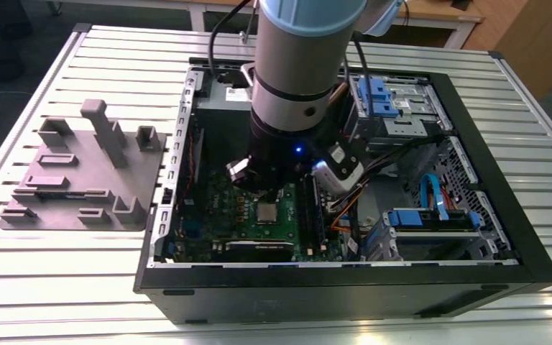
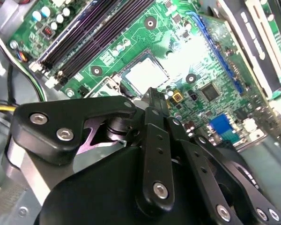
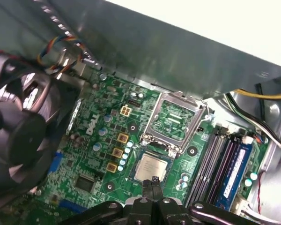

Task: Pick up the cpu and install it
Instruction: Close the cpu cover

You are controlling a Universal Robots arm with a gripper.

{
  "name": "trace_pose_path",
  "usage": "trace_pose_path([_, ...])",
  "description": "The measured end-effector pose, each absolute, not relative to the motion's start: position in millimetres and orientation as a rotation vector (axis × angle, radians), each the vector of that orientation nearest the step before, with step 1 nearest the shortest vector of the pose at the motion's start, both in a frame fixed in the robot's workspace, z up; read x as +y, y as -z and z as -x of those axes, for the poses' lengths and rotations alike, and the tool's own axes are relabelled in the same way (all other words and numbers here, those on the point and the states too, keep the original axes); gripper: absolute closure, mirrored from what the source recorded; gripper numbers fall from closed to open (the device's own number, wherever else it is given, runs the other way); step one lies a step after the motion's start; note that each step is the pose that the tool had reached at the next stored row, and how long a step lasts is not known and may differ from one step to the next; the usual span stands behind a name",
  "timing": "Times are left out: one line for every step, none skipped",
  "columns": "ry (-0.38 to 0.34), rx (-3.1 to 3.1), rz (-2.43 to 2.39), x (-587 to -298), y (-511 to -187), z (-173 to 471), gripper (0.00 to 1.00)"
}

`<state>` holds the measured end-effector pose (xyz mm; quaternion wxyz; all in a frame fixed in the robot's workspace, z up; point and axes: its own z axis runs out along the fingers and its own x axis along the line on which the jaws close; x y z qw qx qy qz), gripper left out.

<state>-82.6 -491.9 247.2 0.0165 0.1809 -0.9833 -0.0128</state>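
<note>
The cpu [image 3: 151, 168] is a small silvery square lying flat in its socket on the green motherboard [image 3: 98, 140], inside the open computer case [image 1: 506, 237]. The socket's metal frame [image 3: 175, 121] stands flipped open beside it. My gripper [image 3: 154, 181] hangs just above the cpu's edge, its two black fingers pressed together with nothing between them. In the second wrist view the fingertips [image 2: 152, 93] sit right next to the bright cpu [image 2: 145, 75]. In the exterior view the cpu [image 1: 268, 211] shows just below the gripper [image 1: 264, 192], under the arm.
Memory sticks [image 3: 225, 164] run alongside the socket. A black fan [image 3: 18, 126] and the case wall [image 3: 178, 56] stand close by. Drive bays with blue clips [image 1: 387, 100] and cables [image 1: 348, 205] fill the exterior view's right. A grey fixture block [image 1: 84, 172] lies on the slatted table.
</note>
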Motion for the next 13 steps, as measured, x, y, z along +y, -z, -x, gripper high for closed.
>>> trace_pose_path([0.039, -3.052, -0.590, -491.9, -247.2, 82.6, 0.90])
trace_pose_path([0.039, -3.046, -0.618, -491.9, -247.2, 82.6, 0.90])
trace_pose_path([0.039, -3.040, -0.645, -491.9, -247.1, 82.6, 0.90])
trace_pose_path([0.038, -3.034, -0.672, -491.9, -247.1, 82.6, 0.90])
trace_pose_path([0.038, -3.028, -0.699, -491.9, -247.1, 82.6, 0.90])
trace_pose_path([0.038, -3.022, -0.722, -491.9, -247.1, 82.6, 0.90])
trace_pose_path([0.038, -3.017, -0.745, -491.9, -247.1, 82.6, 0.90])
trace_pose_path([0.040, -3.018, -0.759, -491.9, -247.1, 82.6, 0.90])
trace_pose_path([0.041, -3.025, -0.763, -491.9, -247.0, 82.6, 0.90])
trace_pose_path([0.041, -3.034, -0.765, -491.9, -247.0, 82.6, 0.90])
trace_pose_path([0.043, -3.040, -0.767, -491.9, -247.1, 82.6, 0.90])
trace_pose_path([0.045, -3.044, -0.768, -491.8, -247.1, 82.5, 0.90])
trace_pose_path([0.044, -3.045, -0.768, -491.1, -247.1, 81.7, 0.90])
